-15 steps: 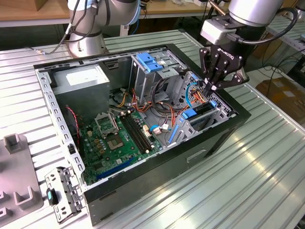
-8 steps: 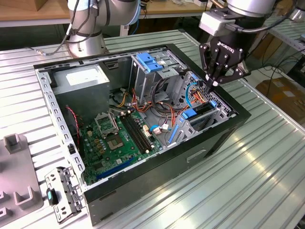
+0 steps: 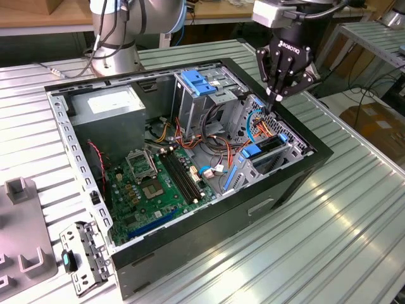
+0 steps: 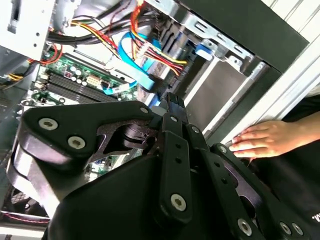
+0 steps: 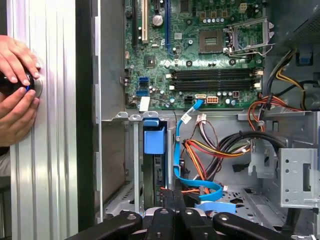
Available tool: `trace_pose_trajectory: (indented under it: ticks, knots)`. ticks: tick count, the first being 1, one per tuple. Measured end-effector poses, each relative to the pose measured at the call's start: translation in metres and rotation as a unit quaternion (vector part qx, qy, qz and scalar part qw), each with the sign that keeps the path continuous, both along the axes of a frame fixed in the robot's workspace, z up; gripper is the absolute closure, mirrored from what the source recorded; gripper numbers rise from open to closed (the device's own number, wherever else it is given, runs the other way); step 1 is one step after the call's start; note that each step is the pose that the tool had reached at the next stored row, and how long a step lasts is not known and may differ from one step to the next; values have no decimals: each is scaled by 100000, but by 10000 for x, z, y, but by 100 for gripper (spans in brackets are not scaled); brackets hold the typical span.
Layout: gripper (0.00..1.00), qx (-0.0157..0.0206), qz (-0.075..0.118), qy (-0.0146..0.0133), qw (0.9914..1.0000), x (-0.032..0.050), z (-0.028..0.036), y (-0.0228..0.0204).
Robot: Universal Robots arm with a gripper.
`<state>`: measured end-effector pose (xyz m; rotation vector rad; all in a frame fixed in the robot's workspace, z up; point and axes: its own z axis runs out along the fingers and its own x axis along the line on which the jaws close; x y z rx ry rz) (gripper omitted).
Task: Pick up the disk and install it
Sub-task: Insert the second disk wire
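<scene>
A ribbed metal table (image 3: 354, 209) held an open computer case (image 3: 297, 174). In the exterior view, the gripper (image 3: 276, 96) hung over the drive bay, fingers pinched shut on nothing. In the first wrist view, the disk (image 5: 153, 150) sat upright in its slot. A person's hand (image 5: 17, 85) rested nearby and might get bumped.

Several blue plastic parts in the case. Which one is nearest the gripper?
The small blue tab on the perforated panel at the exterior view's right, just left of the fingertips. The light-blue latch plate sits farther toward that view's left.
</scene>
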<state>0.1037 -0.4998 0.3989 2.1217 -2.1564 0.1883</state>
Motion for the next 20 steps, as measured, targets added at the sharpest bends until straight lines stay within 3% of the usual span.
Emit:
trace_pose_trajectory:
  ticks: [3, 5, 7, 8, 11, 12, 13, 15, 16, 17, 18, 20]
  knots:
    - [89, -237, -3, 345, 99999, 15, -1, 91]
    - [89, -511, 2, 363, 99998, 17, -5, 138]
    - [89, -1133, -3, 363, 99993, 20, -22, 188]
    - [83, -1317, -12, 362, 99991, 22, -34, 204]
    - [83, -1498, -5, 361, 99988, 25, -74, 234]
    - [83, -1774, -3, 361, 99984, 26, -83, 241]
    - [83, -2261, 0, 361, 99974, 26, -89, 242]
    - [83, -4796, -9, 362, 99884, 26, -96, 244]
    - [83, -5534, -15, 363, 99846, 25, -99, 246]
    - [82, -5846, -19, 363, 99828, 25, -106, 251]
    - [75, -5960, -20, 362, 99822, 25, -113, 254]
    - [75, -6111, -22, 361, 99812, 26, -132, 269]
